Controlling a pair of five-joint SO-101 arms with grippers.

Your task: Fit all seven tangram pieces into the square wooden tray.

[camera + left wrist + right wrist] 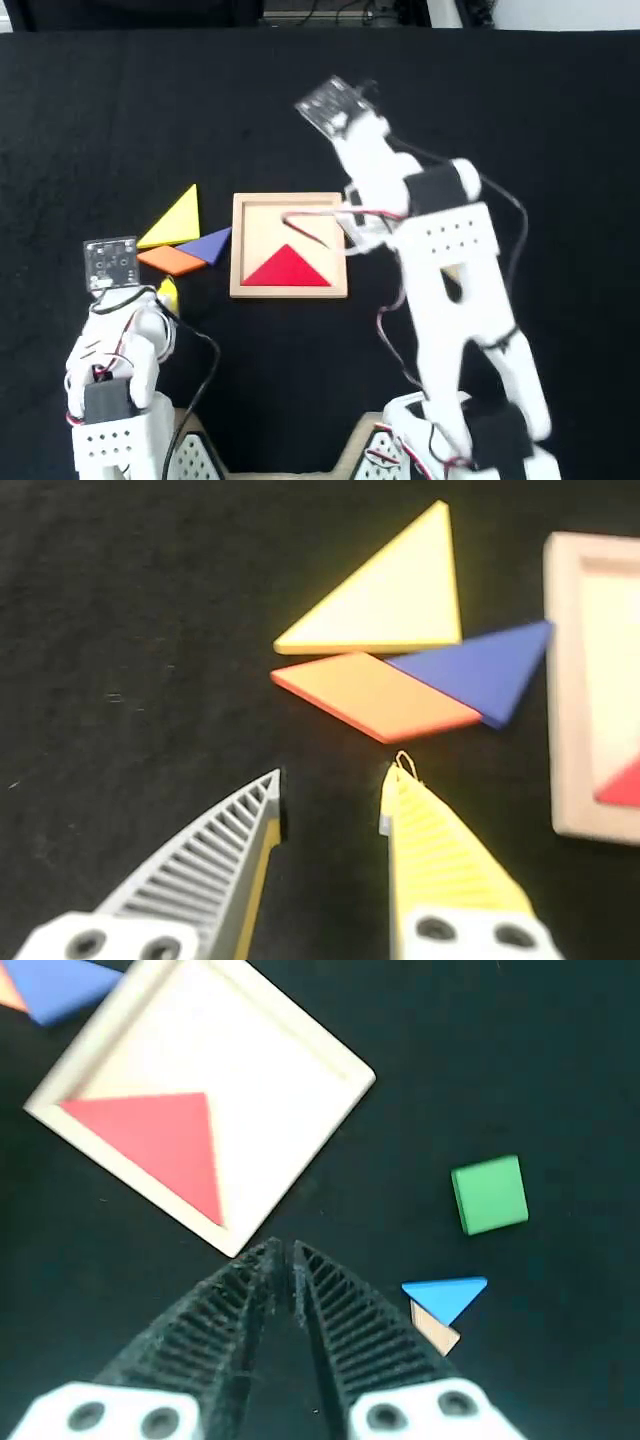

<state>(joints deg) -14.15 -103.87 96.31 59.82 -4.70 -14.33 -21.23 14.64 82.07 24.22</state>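
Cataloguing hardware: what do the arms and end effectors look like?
The left arm and right arm are white with black motor blocks and thin red and black cables. The left end effector has one grey ribbed finger, one yellow; the right end effector, two black.

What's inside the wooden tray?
Just one red triangle lies in the tray; the rest is bare wood. From above, the right arm covers one corner.

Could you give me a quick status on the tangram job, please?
Left gripper open, empty, near orange piece. Right gripper shut, empty, by tray. Tray holds red triangle; right arm covers one corner from above.
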